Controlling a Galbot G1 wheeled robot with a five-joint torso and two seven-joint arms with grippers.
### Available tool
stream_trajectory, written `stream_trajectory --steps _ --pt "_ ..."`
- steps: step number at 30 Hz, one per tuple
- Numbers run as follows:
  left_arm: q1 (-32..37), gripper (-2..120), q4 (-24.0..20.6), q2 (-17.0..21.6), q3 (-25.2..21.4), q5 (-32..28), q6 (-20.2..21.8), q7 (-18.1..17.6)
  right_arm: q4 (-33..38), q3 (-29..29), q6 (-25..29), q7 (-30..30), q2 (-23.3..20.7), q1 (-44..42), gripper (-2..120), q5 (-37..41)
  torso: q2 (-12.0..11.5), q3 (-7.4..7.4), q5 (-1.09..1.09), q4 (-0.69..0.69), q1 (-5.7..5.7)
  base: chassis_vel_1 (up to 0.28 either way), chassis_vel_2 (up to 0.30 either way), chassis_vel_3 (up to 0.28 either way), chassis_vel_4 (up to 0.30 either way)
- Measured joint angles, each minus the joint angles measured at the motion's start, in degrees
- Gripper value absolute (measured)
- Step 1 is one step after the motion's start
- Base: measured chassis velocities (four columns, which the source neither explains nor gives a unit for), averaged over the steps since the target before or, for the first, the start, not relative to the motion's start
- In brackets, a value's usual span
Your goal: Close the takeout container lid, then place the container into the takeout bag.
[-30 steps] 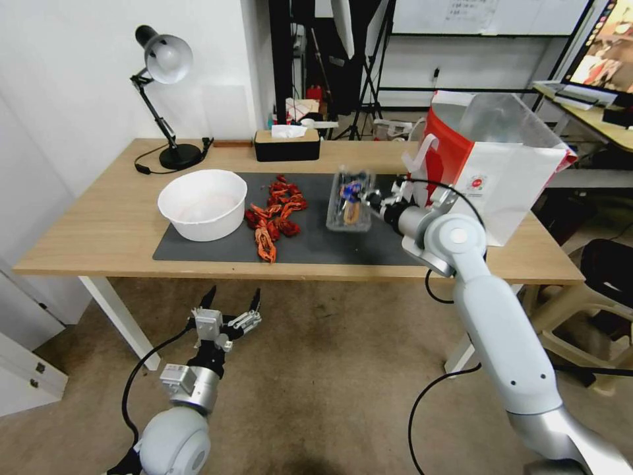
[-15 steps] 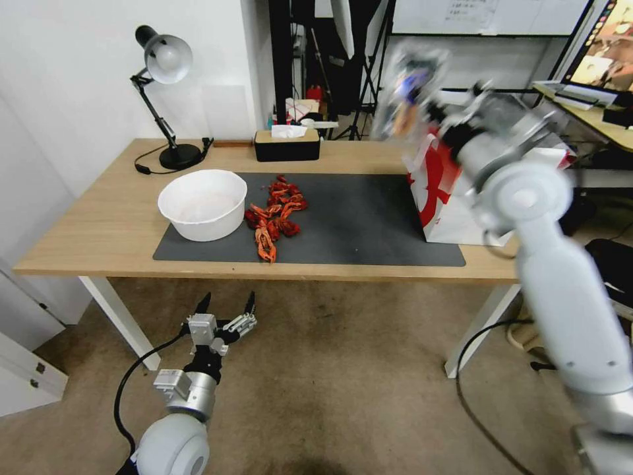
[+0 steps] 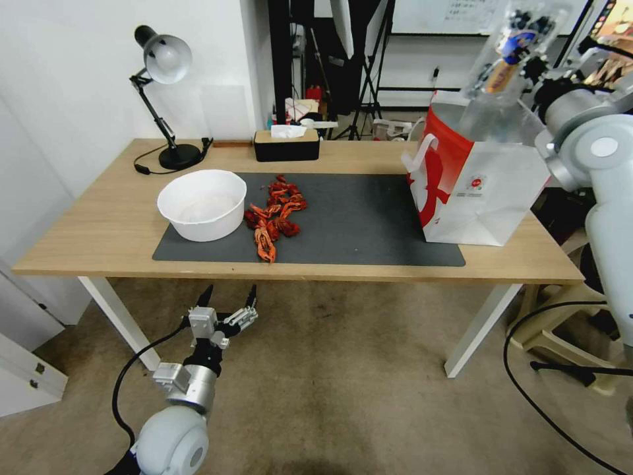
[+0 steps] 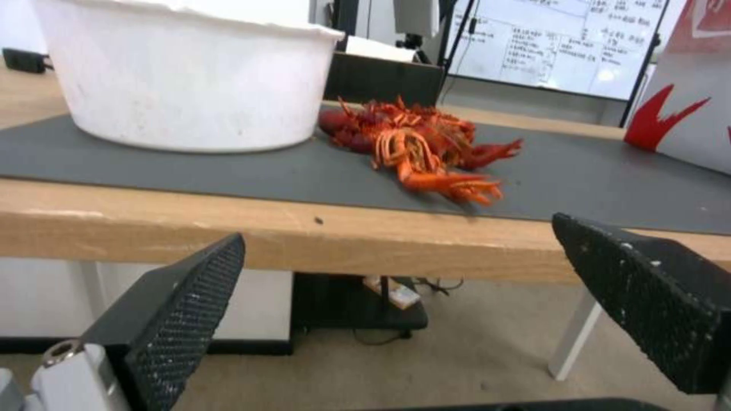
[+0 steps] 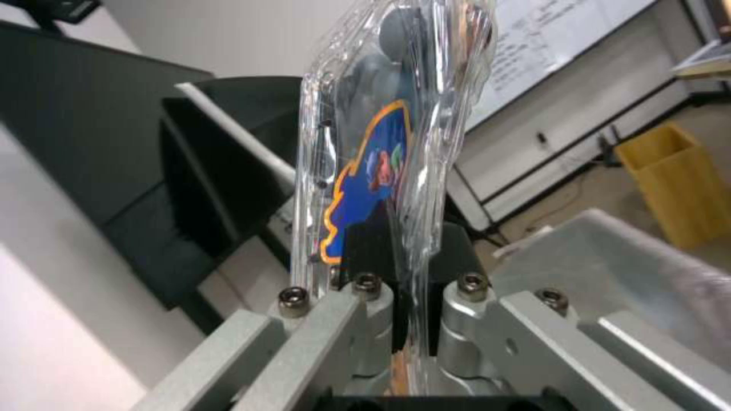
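The takeout container point(image 3: 511, 46) is a small clear clamshell with dark berries and a blue sticker. It hangs tilted in the air, over the open top of the takeout bag point(image 3: 481, 185). My right gripper point(image 3: 535, 74) is shut on its edge. In the right wrist view the container point(image 5: 381, 142) stands on edge between the black pads of the right gripper point(image 5: 411, 251). The red-and-white bag stands upright on the table's right end. My left gripper point(image 3: 227, 307) hangs open below the table's front edge.
A white bowl point(image 3: 202, 203) and a pile of red crayfish point(image 3: 273, 214) lie on the dark mat point(image 3: 356, 224). A black tissue box point(image 3: 287, 145) and a desk lamp point(image 3: 165, 99) stand at the back. The bag's silvery lining point(image 5: 609, 268) shows below the right gripper.
My right arm has lifted the container off the mat and swung it up and to the right, over the bag. The left gripper has barely shifted.
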Motion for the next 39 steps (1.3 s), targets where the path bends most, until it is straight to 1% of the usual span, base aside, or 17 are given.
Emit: stream_trajectory --steps 8,11,14,15,18,19,22,23,25,26,28,29,32,33,36,37,39 --pt "0.8 100 0.0 0.0 0.2 -0.4 0.1 -0.3 -1.7 -0.2 -1.6 0.1 -0.2 -1.7 1 -0.7 0.0 0.0 -0.03 0.0 0.0 0.0 0.0 0.0 0.0" --pt "1.5 100 -0.3 -0.2 -0.1 -0.2 0.1 -0.6 -1.5 -0.3 -2.2 0.7 0.4 -3.0 11 -0.7 0.0 0.0 0.01 0.0 0.0 0.0 0.0 0.0 0.0" --pt "2.7 100 -1.3 -0.3 -0.5 0.2 0.5 -0.8 -1.3 -0.4 -2.6 1.1 1.4 -4.4 25 -0.7 0.0 0.0 0.0 0.01 0.0 0.0 0.0 0.0 0.0" --pt "2.7 100 -1.3 -0.3 -0.5 0.2 0.5 -0.8 -1.3 -0.4 -2.6 1.1 1.4 -4.4 25 -0.7 0.0 0.0 0.0 0.01 0.0 0.0 0.0 0.0 0.0" --pt "3.7 100 -2.0 -0.2 -1.1 0.5 0.8 -0.8 -0.8 -0.4 -2.9 1.3 2.4 -5.6 41 -1.0 0.0 0.0 -0.01 0.01 0.0 0.0 0.0 0.0 0.0" --pt "3.7 100 -2.0 -0.2 -1.1 0.5 0.8 -0.8 -0.8 -0.4 -2.9 1.3 2.4 -5.6 41 -1.0 0.0 0.0 -0.01 0.01 0.0 0.0 0.0 0.0 0.0" --pt "4.4 100 -2.6 0.1 -1.8 0.5 1.0 -0.8 -0.4 -0.4 -3.0 1.5 2.6 -6.1 54 -1.6 0.0 0.0 -0.02 0.0 0.0 0.0 0.0 0.0 0.0" --pt "4.4 100 -2.6 0.1 -1.8 0.5 1.0 -0.8 -0.4 -0.4 -3.0 1.5 2.6 -6.1 54 -1.6 0.0 0.0 -0.02 0.0 0.0 0.0 0.0 0.0 0.0" --pt "5.2 100 -3.1 0.1 -2.3 0.4 1.1 -0.8 0.3 -0.4 -3.0 1.4 2.7 -6.4 66 -1.9 0.0 0.0 -0.02 0.0 0.0 0.0 0.0 0.0 0.0" --pt "5.2 100 -3.1 0.1 -2.3 0.4 1.1 -0.8 0.3 -0.4 -3.0 1.4 2.7 -6.4 66 -1.9 0.0 0.0 -0.02 0.0 0.0 0.0 0.0 0.0 0.0" --pt "5.6 100 -3.6 0.0 -2.8 0.3 1.3 -0.8 2.2 -0.3 -2.8 0.8 2.7 -7.1 78 -2.0 0.0 -0.01 -0.01 0.0 0.0 0.0 0.0 0.0 0.0" --pt "5.6 100 -3.6 0.0 -2.8 0.3 1.3 -0.8 2.2 -0.3 -2.8 0.8 2.7 -7.1 78 -2.0 0.0 -0.01 -0.01 0.0 0.0 0.0 0.0 0.0 0.0" --pt "6.1 100 -4.1 -0.2 -3.1 0.3 1.3 -0.4 7.2 -0.5 -1.7 -0.4 1.7 -9.1 92 -2.4 0.0 -0.01 -0.03 0.01 0.0 0.0 0.0 0.0 0.0" --pt "6.1 100 -4.1 -0.2 -3.1 0.3 1.3 -0.4 7.2 -0.5 -1.7 -0.4 1.7 -9.1 92 -2.4 0.0 -0.01 -0.03 0.01 0.0 0.0 0.0 0.0 0.0" --pt "6.2 100 -4.3 -0.7 -3.2 0.4 1.3 -0.1 13.5 -1.0 -0.1 -3.5 -0.5 -12.6 104 -5.7 0.0 -0.01 -0.02 0.0 0.0 0.0 0.0 0.0 0.0" --pt "6.2 100 -4.3 -0.7 -3.2 0.4 1.3 -0.1 13.5 -1.0 -0.1 -3.5 -0.5 -12.6 104 -5.7 0.0 -0.01 -0.02 0.0 0.0 0.0 0.0 0.0 0.0" --pt "6.3 100 -4.3 -1.3 -3.3 0.4 1.2 0.5 18.0 -1.0 1.4 -6.5 -1.7 -16.2 109 -8.0 0.0 -0.01 -0.03 0.0 0.0 0.0 0.0 0.0 0.0"
